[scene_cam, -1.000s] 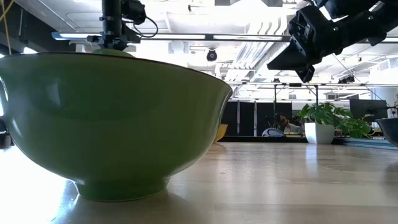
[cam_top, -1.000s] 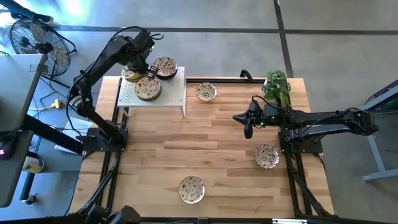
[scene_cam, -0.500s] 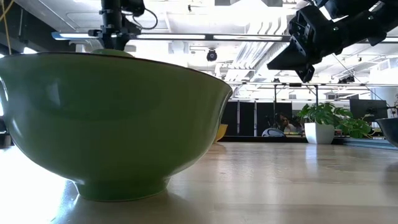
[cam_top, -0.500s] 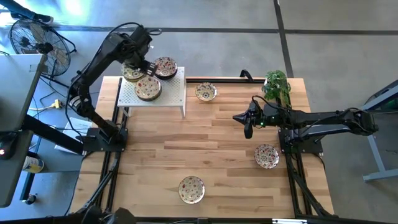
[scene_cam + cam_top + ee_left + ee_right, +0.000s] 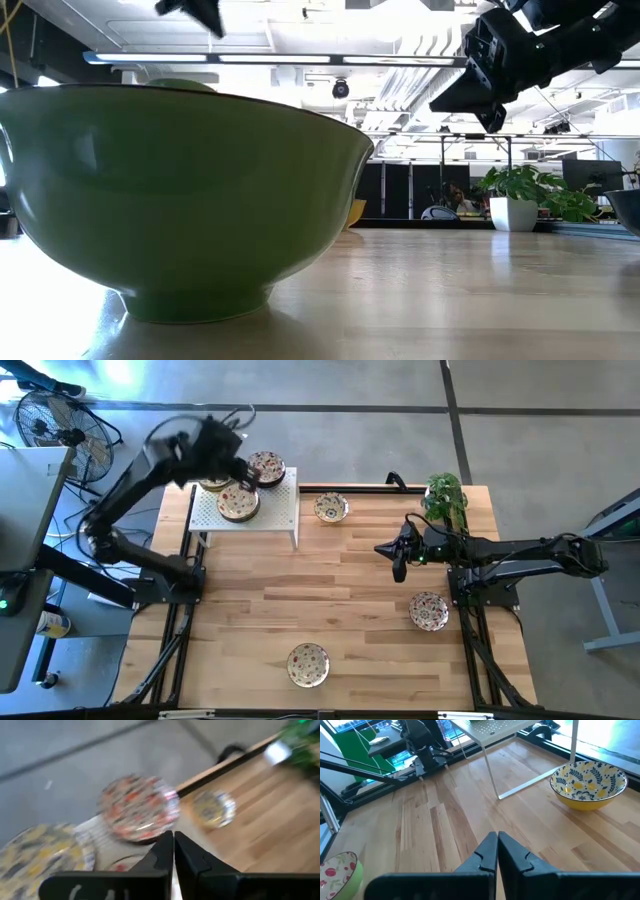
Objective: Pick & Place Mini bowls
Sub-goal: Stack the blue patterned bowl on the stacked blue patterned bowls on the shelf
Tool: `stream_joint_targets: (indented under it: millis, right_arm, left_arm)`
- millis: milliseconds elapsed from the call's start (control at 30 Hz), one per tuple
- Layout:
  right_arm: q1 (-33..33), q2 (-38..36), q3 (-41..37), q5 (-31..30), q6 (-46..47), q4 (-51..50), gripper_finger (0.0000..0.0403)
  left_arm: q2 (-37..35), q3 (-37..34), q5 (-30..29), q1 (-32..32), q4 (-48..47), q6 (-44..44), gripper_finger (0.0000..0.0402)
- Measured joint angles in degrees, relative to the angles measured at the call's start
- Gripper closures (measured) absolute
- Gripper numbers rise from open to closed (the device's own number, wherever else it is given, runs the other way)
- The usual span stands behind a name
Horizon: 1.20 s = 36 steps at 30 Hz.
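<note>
Three lots of mini bowls sit on the white perforated rack [image 5: 270, 512]: a yellow one [image 5: 212, 482], a patterned one [image 5: 238, 503] and a red one [image 5: 266, 467]. Single bowls rest on the table at the far side [image 5: 331, 508], the right side [image 5: 428, 610] and the near edge [image 5: 308, 664]. My left gripper [image 5: 240, 470] hovers blurred above the rack, shut, with the red bowl [image 5: 137, 812] ahead of its fingers [image 5: 173, 847]. My right gripper [image 5: 400, 555] hangs shut above the table's right half, holding nothing [image 5: 497, 847].
A potted plant [image 5: 446, 498] stands at the far right corner. The near bowl's green outside [image 5: 180, 200] fills the low view. A black rail [image 5: 400, 487] runs along the far edge. Bare wood lies in the table's middle [image 5: 300, 585].
My left gripper has risen from just above the yellow bowls on the rack and tipped over, moving fast and slightly toward the right; its arm's elbow has swung toward the table's near left. The bowls have kept their places.
</note>
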<state>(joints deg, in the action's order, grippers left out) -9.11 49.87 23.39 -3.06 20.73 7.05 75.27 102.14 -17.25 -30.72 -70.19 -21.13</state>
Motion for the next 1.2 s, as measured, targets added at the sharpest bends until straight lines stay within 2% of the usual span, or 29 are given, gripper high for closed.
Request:
stream_joint_targets:
  millis: [167, 333, 500, 600, 700, 767, 900, 1200]
  right_arm:
    - [0.0, 0.0, 0.0, -0.6, 1.1, -0.1, 0.0401]
    - [0.0, 0.0, 0.0, -1.2, 3.3, -0.3, 0.0402]
    - [0.0, 0.0, 0.0, -1.1, 5.1, -0.3, 0.0401]
    - [0.0, 0.0, 0.0, -1.1, 6.2, -0.4, 0.0402]
    - [0.0, 0.0, 0.0, -1.1, 7.2, -0.7, 0.04]
    - [0.0, 0.0, 0.0, -1.2, 7.7, -0.7, 0.0398]
    - [0.0, 0.0, 0.8, -1.3, 7.6, -2.4, 0.0394]
    - [0.1, -0.1, 7.8, -2.0, 4.5, -19.3, 0.0392]
  left_arm:
    - [-3.2, -7.6, -6.5, 13.1, 13.0, -0.7, 0.039]
    - [-4.6, -16.3, -7.9, 19.9, 26.5, -0.1, 0.0399]
    - [-4.6, -22.9, -3.4, 22.3, 38.7, 1.5, 0.04]
    - [-4.3, -24.5, 0.4, 22.1, 39.6, 1.5, 0.04]
    - [-2.4, -24.4, 1.5, 22.1, 39.8, -0.9, 0.04]
    - [-2.0, -24.6, 1.2, 22.2, 39.4, 1.1, 0.0401]
    - [-2.4, -27.7, -3.3, 24.8, 43.7, 3.6, 0.0401]
    - [-9.1, -39.1, -4.5, 28.6, 55.5, 4.4, 0.0401]
